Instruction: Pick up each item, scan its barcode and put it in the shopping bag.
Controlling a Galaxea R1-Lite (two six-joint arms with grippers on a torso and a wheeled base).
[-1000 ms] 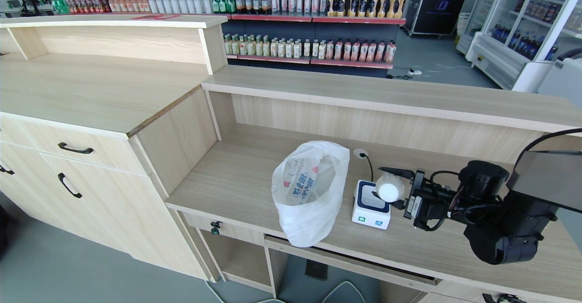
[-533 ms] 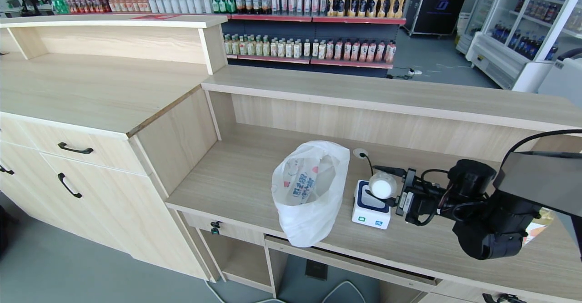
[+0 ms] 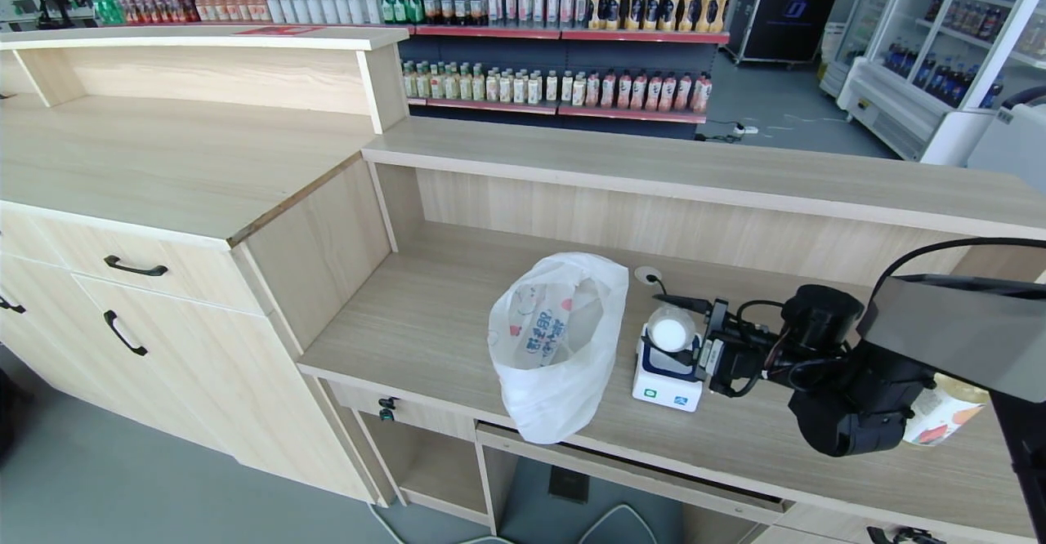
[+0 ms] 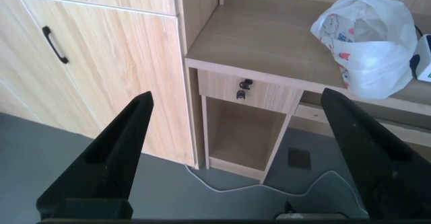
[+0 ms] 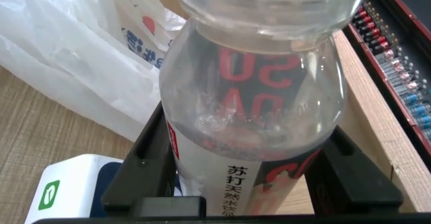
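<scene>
Over the white scanner box [image 3: 663,387] on the wooden table [image 3: 425,323]: right hand [image 3: 677,327] clamped on clear white-capped plastic bottle [image 3: 668,335], now shifted left (closer to white plastic shopping bag [image 3: 556,348]). Left hand [image 4: 237,96] spread apart.

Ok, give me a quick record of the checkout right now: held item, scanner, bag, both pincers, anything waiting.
Held item: clear bottle, upright in the right pincer
Bottle position: over the scanner; contact unclear
Scanner: white box on the counter, right of the bag
Bag: shopping bag, white plastic, mouth open upward
Left: left pincer, open, empty, out in front of the counter
Waiting: labelled container, partly hidden behind the right arm
</scene>
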